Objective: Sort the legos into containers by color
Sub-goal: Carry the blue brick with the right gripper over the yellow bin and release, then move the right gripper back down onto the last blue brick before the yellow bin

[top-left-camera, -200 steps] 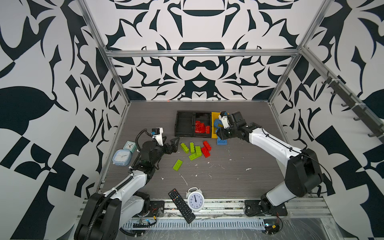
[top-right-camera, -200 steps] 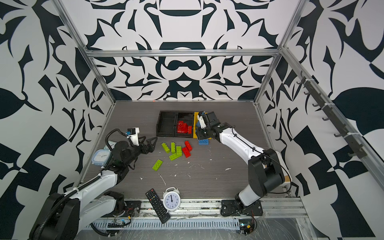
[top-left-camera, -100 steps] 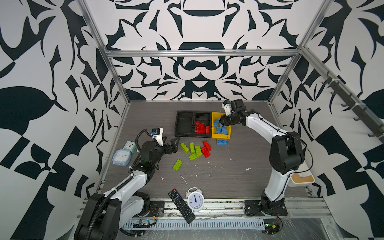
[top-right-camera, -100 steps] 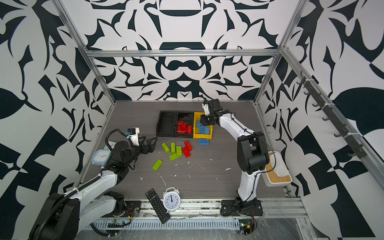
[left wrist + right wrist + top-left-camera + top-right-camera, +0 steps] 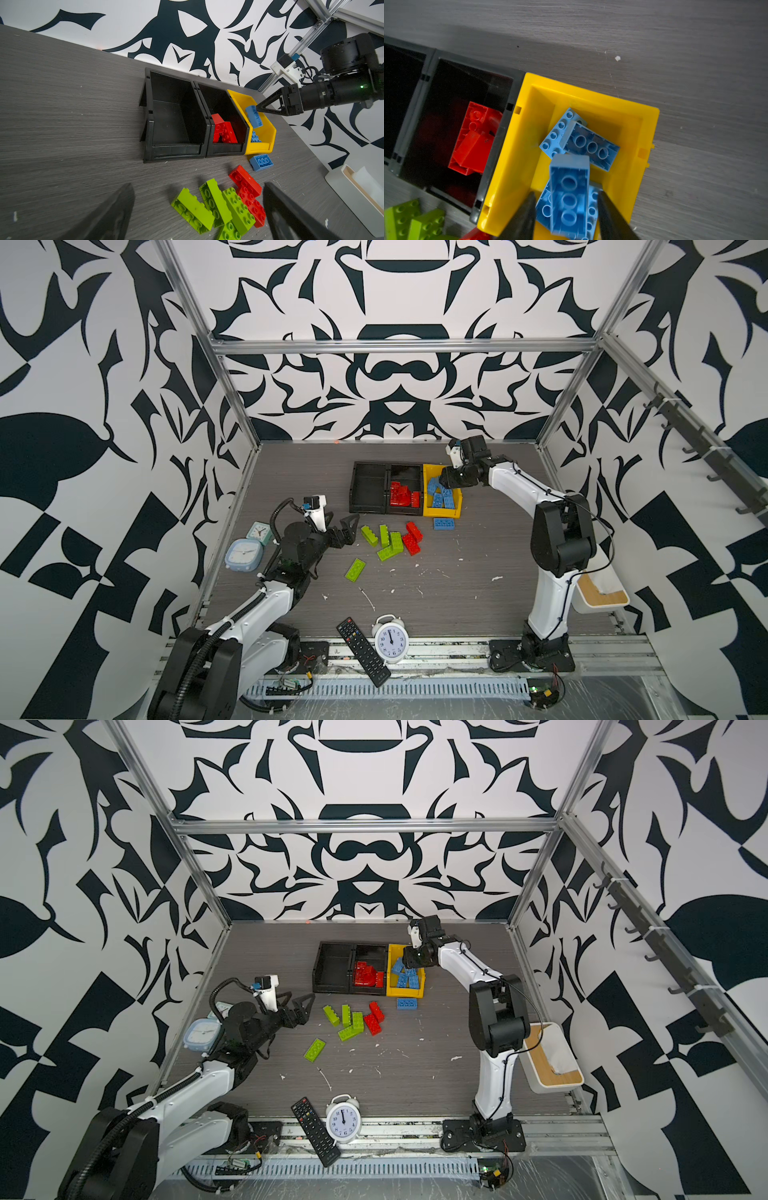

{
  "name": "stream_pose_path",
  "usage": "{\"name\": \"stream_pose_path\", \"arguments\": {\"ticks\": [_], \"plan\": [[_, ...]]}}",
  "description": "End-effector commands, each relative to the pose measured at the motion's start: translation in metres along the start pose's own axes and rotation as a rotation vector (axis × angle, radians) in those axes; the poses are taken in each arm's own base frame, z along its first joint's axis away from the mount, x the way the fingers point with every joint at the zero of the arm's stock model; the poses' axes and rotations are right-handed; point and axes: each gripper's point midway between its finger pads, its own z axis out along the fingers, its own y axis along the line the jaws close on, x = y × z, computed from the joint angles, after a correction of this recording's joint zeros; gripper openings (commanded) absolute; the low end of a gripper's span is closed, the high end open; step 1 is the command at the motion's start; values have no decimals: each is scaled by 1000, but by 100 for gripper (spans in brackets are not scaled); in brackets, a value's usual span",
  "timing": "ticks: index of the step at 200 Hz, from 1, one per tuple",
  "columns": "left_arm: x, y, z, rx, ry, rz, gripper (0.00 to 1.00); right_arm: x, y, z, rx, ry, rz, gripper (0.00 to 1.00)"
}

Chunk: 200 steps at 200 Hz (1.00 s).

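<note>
Sitting between parted right claw [image 5: 566, 192] tips: blue brick [image 5: 569, 180].

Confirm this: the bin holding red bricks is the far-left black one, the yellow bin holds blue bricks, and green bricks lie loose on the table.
One thing is wrong: the red bricks are in the middle black bin, right beside the yellow bin. The far-left black bin holds nothing, as both top views and the left wrist view show. The yellow bin does hold blue bricks, and green bricks do lie loose on the table.

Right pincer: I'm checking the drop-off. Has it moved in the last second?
Yes. The right pincer moved toward the back wall, from the yellow bin's front edge to farther back over it.
</note>
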Motion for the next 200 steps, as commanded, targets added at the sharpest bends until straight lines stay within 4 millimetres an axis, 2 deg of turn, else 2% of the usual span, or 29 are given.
{"name": "stream_pose_path", "arguments": {"ticks": [1, 25, 45, 99, 114, 135, 200], "plan": [[-8, -7, -1, 27, -26, 13, 99, -24, 3, -24, 5, -74, -3, 58], [-8, -7, -1, 25, -27, 15, 99, -22, 6, -40, 2, -99, 3, 62], [-8, -6, -1, 21, -28, 16, 99, -9, 10, -58, -2, -106, 40, 65], [-8, -7, -1, 25, -27, 10, 99, 67, 24, -100, 67, -207, 113, 76], [-8, -6, -1, 24, -25, 8, 99, 84, 27, -102, 90, -203, 111, 76], [-8, -7, 0, 27, -23, 6, 99, 98, 30, -101, 119, -186, 100, 77], [-7, -7, -1, 28, -23, 7, 99, 110, 35, -71, 186, -117, 32, 80]]}}
